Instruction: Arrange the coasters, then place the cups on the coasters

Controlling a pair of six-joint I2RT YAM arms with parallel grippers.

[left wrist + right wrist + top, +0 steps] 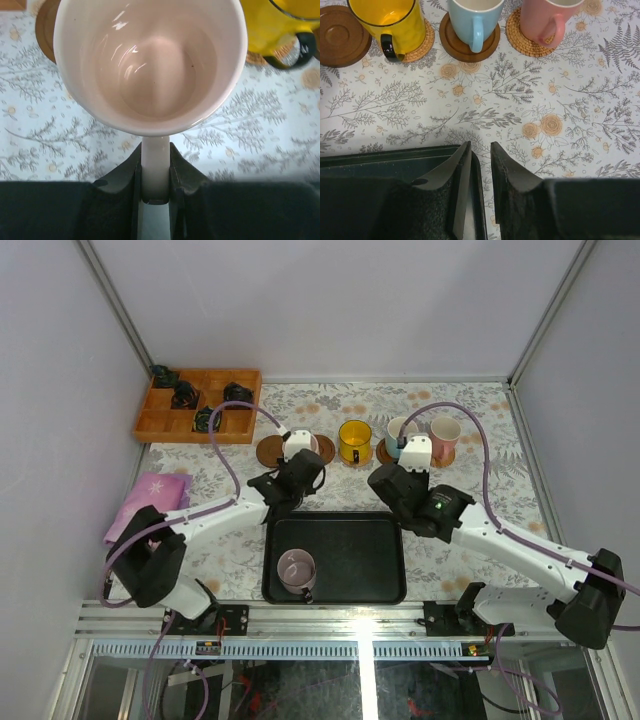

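At the far left sits a wooden box [160, 425] with small black things [185, 395] in it, and a pink cloth [150, 500] lies nearer the arms. The left gripper [155, 170] has its fingers pinched tight on the handle of the white cup [150, 65]. Seen from above, this cup is between two bare coasters, the left coaster [268, 452] and the middle coaster [340, 35]. I cannot tell if it touches either one. The black tray [370, 570] lies near the arms, and the grey cup [297, 568] stands in its near left corner. Next comes a row on the flowery table cloth [485, 100]: the yellow cup [385, 20] on a woven coaster [422, 45], the blue cup [475, 17] on a brown coaster [492, 42], and the pink cup [545, 20] on a second woven coaster [520, 37]. The right gripper [480, 150] hovers by the tray's far right corner. Its fingers are close together, with a thin gap and nothing held.
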